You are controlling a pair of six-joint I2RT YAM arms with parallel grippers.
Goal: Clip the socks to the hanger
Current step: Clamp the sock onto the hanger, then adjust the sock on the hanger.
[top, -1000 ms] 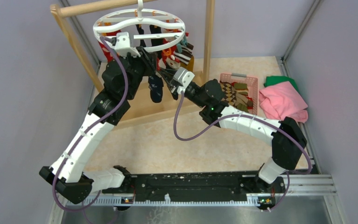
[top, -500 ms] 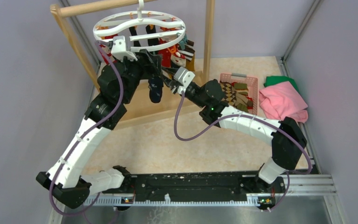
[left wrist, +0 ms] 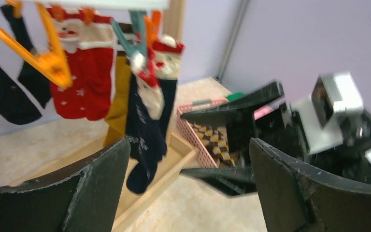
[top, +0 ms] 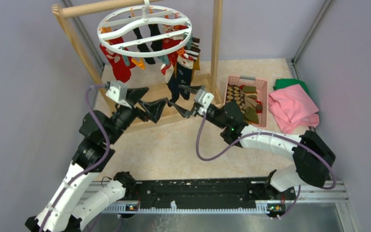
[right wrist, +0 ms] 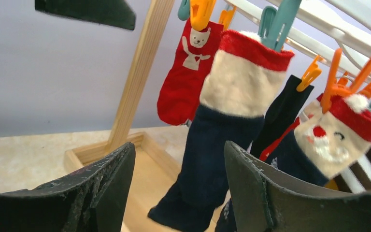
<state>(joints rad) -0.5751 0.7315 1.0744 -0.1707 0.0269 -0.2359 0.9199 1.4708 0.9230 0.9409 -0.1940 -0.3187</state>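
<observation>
Both arms have dropped back and away from the white plastic ring hanger (top: 146, 19) since a second ago, and the navy sock they held between them then now hangs on its own.

At the left, we see the left fingers (top: 155, 105) spread wide with nothing between them, hovering over the beige worktop (top: 164, 145) near the base of the wooden rack frame (top: 216, 43). Above and beyond them the hanger hangs from the rack's top bar, over the far left part of the worktop. Small socks of mixed colours dangle under its ring from orange and teal clips: red socks (top: 120, 67) on the left, black ones in the middle, and navy and striped ones on the right. The navy sock with a red-and-cream cuff (right wrist: 212, 145) hangs from a teal clip (right wrist: 278, 24), just in front of the right wrist camera.

Right of it, the right fingers (top: 183, 112) are also parted and empty, pointing at that sock without touching it. Further right stands a pink plastic basket (top: 246, 77) holding brown argyle socks (top: 241, 99). Beside it lies a pink folded cloth (top: 292, 108), partly on top of a green cloth (top: 290, 83).
</observation>
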